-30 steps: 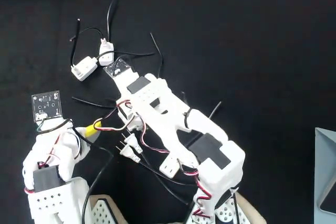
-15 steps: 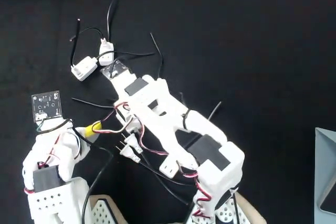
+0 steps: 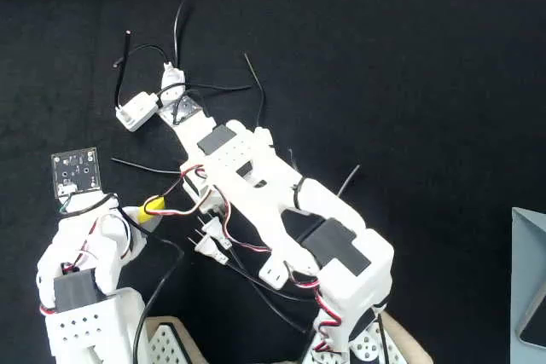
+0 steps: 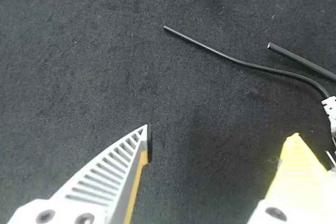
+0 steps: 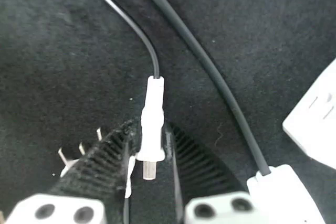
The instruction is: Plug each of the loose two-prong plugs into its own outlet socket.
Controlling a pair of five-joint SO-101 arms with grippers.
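- Near-left corner of the table [image 3: 426, 57]: the left gripper [image 4: 220, 131] hangs low over bare cloth, fingers spread wide with nothing between them. I'd call it parked, out of its partner's way. A black wire [image 4: 236, 61] lies beyond it.
- Toward the far-left corner, a boxy outlet socket [image 3: 136, 112] lies flat with a rounded white piece [image 3: 172, 84] just beside it, probably the second socket. Their cords curl toward the far edge.
- On the near side of those two is the right gripper [image 5: 152, 128], its arm stretched diagonally from the near edge. Its pads pinch a slim white plug [image 5: 152, 111] by the narrow sides, likely to steady it for lining up. The cord leaves the far end and a metal stub shows at the wrist end, so I'd guess it needs turning.
- Under that arm, nearer the near edge, two loose plugs [image 3: 211, 240] lie with prongs bare, not yet plugged in.
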